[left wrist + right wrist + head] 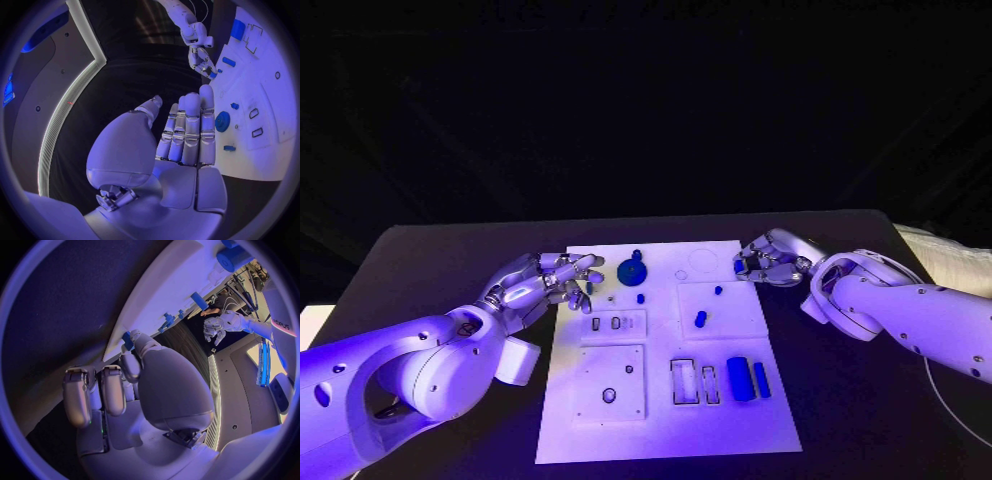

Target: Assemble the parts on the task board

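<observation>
Assembly looks barely begun: the white task board (733, 420) lies in the middle of the frame on the black desk (444, 260), with blue parts scattered on it, among them a round gear (633, 271) near its upper left. The left robot hand (557, 284) hovers beside that gear, fingers partly open and holding nothing. The right robot hand (773, 259) is at the board's upper right edge, pinching a small blue part (128, 340). Next, I think, that part must go to its socket.

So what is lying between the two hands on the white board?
In the head view, between the left hand and right hand lie a round blue gear and bare task board.
</observation>
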